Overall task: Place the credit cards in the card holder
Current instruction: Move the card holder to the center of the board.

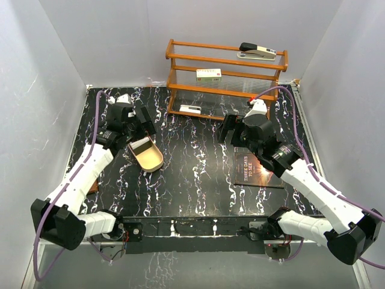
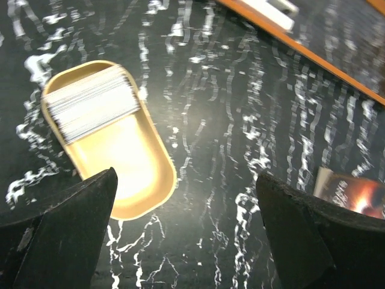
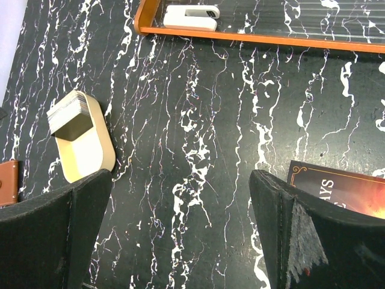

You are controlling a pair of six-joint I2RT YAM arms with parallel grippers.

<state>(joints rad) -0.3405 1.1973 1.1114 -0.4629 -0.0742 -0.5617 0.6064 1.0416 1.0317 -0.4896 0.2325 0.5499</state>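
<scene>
My left gripper (image 2: 186,201) and right gripper (image 3: 180,198) both hang with jaws wide apart, holding nothing. Credit cards (image 2: 90,108) are stacked in a tan tray (image 2: 147,174) on the table's (image 1: 198,180) left half. Card holder (image 3: 7,180) is at the left edge.

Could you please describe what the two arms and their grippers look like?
The left arm and right arm have white links and black joints, each trailing a purple cable. The left gripper and right gripper have broad matte black fingers.
</scene>
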